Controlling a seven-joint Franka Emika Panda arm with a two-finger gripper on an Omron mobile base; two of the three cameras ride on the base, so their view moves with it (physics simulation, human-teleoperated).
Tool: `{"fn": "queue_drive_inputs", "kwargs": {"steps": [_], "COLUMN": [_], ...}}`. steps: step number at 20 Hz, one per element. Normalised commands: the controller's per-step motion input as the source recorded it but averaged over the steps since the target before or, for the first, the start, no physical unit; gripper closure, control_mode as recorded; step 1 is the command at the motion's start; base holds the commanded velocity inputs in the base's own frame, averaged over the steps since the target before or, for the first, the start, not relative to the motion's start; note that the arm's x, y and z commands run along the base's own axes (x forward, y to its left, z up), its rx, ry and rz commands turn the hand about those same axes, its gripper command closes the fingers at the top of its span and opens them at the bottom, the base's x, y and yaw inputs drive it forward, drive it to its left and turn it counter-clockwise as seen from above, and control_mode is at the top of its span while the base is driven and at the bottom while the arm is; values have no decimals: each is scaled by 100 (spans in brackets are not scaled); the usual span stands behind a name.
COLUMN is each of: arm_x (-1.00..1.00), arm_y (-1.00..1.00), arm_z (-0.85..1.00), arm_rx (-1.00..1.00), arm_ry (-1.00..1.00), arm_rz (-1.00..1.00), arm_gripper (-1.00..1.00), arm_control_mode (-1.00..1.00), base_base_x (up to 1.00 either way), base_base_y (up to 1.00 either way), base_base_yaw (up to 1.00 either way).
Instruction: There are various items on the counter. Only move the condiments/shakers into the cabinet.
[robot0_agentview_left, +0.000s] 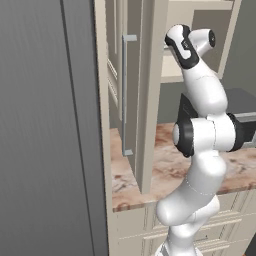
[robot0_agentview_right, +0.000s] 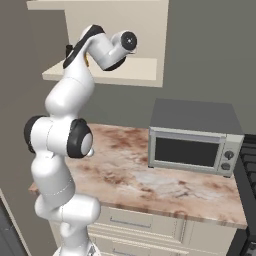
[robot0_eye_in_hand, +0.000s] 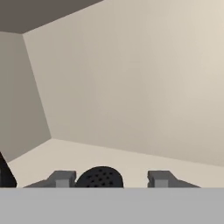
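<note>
In the hand view my gripper is inside the cabinet, just above its cream shelf floor. Its fingers are spread wide and it is open. The round, perforated black cap of a shaker sits between the fingertips, close to the left fingertip and apart from the right one. Another dark shape shows at the left edge. In the right base view the hand reaches onto the cabinet shelf, where a small black shaker peeks out behind the arm. The cabinet door stands open.
The door's long grey bar handle hangs left of the arm. A grey microwave stands on the marbled counter under the cabinet. A tall grey panel fills the left side. A dark stove edge lies at the right.
</note>
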Motion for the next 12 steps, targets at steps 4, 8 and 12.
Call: {"fn": "queue_drive_inputs", "kwargs": {"steps": [4,8,12], "arm_x": [-9,-39,-96], "arm_y": [4,5,0], "arm_z": [0,10,21], "arm_rx": [0,0,0], "arm_ry": [-2,-9,-22], "arm_rz": [0,0,0], "arm_gripper": [-100,-100,-100], "arm_control_mode": [-100,-100,-100], "base_base_x": [0,0,0], "base_base_y": [0,0,0], "base_base_yaw": [0,0,0]}}
